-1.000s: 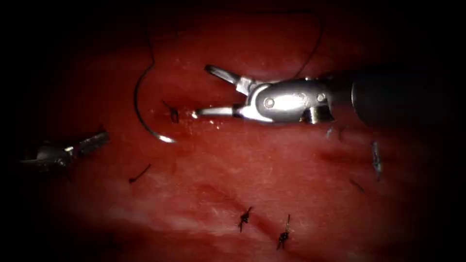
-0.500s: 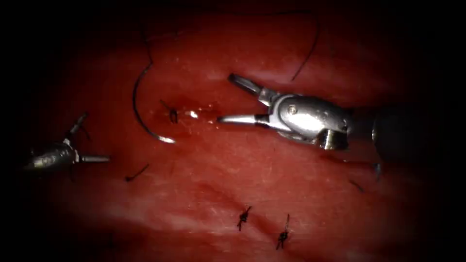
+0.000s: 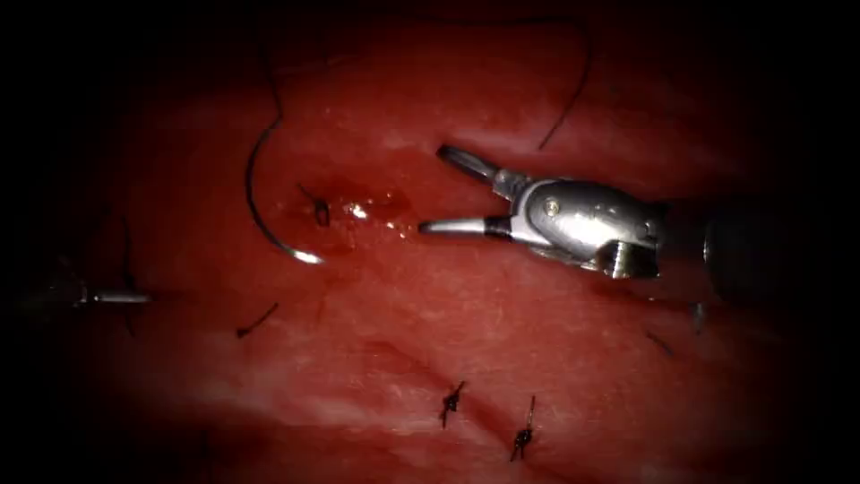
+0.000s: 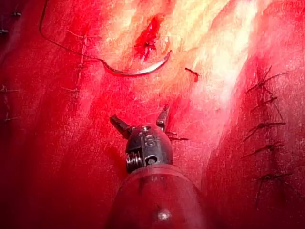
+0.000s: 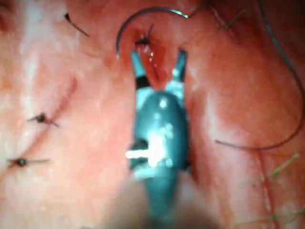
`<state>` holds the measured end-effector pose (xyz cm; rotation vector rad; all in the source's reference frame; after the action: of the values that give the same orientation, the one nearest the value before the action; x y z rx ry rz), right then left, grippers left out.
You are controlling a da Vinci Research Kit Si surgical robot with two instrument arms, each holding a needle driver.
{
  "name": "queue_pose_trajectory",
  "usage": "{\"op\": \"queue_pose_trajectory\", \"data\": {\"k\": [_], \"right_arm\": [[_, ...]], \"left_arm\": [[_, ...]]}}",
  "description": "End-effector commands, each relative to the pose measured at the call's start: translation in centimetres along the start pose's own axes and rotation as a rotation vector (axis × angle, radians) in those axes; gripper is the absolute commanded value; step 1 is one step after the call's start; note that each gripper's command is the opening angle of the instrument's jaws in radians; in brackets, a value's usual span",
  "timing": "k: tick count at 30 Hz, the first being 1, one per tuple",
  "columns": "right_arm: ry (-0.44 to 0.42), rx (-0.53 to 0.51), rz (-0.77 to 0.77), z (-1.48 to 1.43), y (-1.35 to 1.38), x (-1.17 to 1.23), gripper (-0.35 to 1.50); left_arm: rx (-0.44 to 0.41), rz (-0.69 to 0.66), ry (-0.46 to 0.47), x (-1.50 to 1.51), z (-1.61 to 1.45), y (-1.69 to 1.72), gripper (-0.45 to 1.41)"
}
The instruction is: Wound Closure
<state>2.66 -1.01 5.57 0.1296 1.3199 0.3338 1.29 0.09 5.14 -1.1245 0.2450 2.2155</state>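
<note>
Right end effector [image 3: 432, 190], a polished steel needle driver on a dark shaft, is hovering with its jaws spread wide and grasping nothing; its lower tip is pointing at a small wet patch of red fluid [image 3: 376, 204] just to its left. In the right wrist view the same end effector [image 5: 158, 61] is sitting released, jaws apart, just short of the curved needle [image 5: 143, 19].

Left end effector [image 4: 139, 119], a smaller steel tool at the far left of the endoscope view, is also standing open with nothing between its jaws, well apart from the needle.

Thin dark curved steel needle [image 3: 260, 202] is lying free on the red pork tissue [image 3: 448, 305], to the left of the fluid patch, its bright tip [image 3: 307, 258] resting on the surface rather than buried, as far as I can judge. Black thread [image 3: 573, 90] is trailing from its upper end and arcing across the top.

Progress: one dark knot [image 3: 320, 212] is sitting beside the needle, two more knotted stitches [image 3: 452, 401] lower down, plus a loose cut thread end [image 3: 257, 321]. Several stitches are looking done; needle is needing regrasping.
</note>
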Motion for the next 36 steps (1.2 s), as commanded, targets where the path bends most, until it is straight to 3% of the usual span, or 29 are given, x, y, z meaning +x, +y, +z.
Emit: {"op": "queue_pose_trajectory", "data": {"k": [1,9,13,18,20,22,28,36], "right_arm": [[0.001,0.002,0.002,0.07,-0.06,-0.07,1.01],[0.002,0.006,0.0,0.02,-0.06,-0.09,1.01],[0.002,0.008,0.0,-0.01,-0.06,-0.1,0.84],[-0.056,-0.02,-0.048,-0.02,-0.04,-0.11,0.74],[-0.052,-0.006,-0.054,-0.04,-0.04,-0.12,0.74],[-0.05,-0.001,-0.055,-0.07,-0.05,-0.12,0.76],[-0.049,0.006,-0.057,-0.07,-0.06,-0.14,0.81],[-0.067,0.025,-0.067,-0.04,-0.09,-0.19,0.81]], "left_arm": [[-0.007,-0.007,0.023,0.04,0.06,0.03,0.79],[-0.031,-0.027,0.059,0.52,-0.24,0.17,0.79],[-0.036,0.021,0.071,0.73,-0.21,0.26,0.76],[-0.002,0.254,0.074,0.85,0.28,0.4,0.68],[-0.006,0.391,0.017,0.83,0.57,0.49,0.63],[-0.052,0.43,-0.044,0.79,0.8,0.56,0.63],[-0.141,0.471,-0.18,0.67,1.06,0.66,0.52],[-0.18,0.529,-0.263,0.54,1.3,0.64,0.46]]}}
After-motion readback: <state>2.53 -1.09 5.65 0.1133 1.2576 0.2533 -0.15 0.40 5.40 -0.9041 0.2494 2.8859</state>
